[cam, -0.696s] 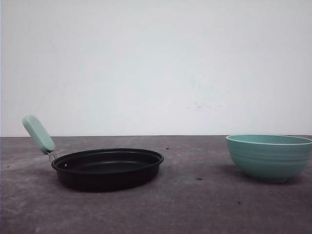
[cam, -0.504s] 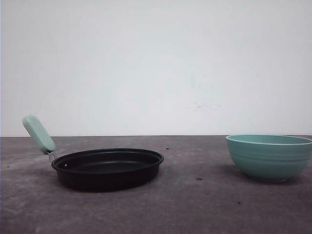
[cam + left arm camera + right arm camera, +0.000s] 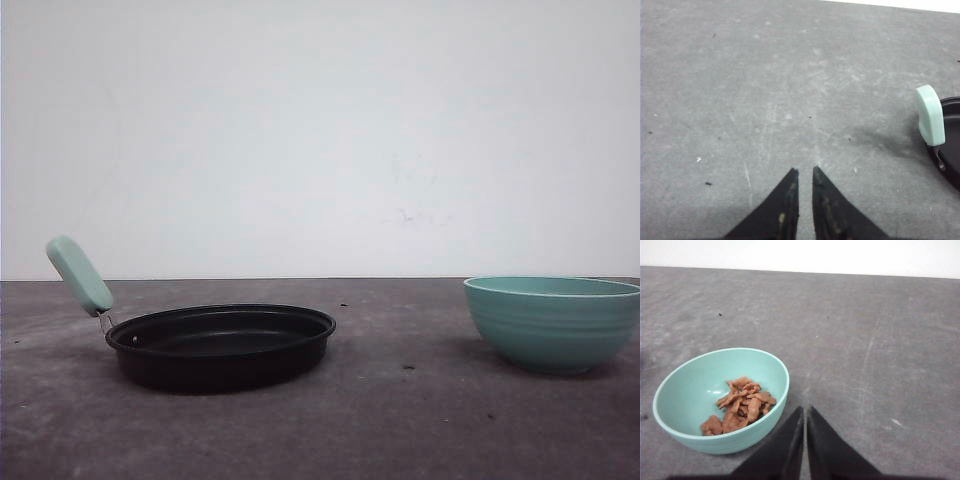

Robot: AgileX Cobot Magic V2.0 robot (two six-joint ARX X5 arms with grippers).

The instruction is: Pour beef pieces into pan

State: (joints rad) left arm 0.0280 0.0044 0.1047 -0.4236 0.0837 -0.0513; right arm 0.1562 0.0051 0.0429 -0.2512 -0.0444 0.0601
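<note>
The black pan (image 3: 220,345) sits on the left of the table, its mint-green handle (image 3: 78,275) pointing up and to the left. Its handle (image 3: 930,115) and a bit of the pan's rim (image 3: 951,162) also appear in the left wrist view. The beef pieces (image 3: 740,407) lie heaped in the teal bowl (image 3: 775,385), which stands on the right (image 3: 552,322). My left gripper (image 3: 805,171) is shut and empty above bare table, apart from the pan handle. My right gripper (image 3: 805,408) is shut and empty just beside the bowl's outer wall.
The grey table top (image 3: 400,420) is scuffed and carries a few dark specks. A plain white wall (image 3: 320,130) rises behind the table's far edge. Open table lies between the pan and the bowl.
</note>
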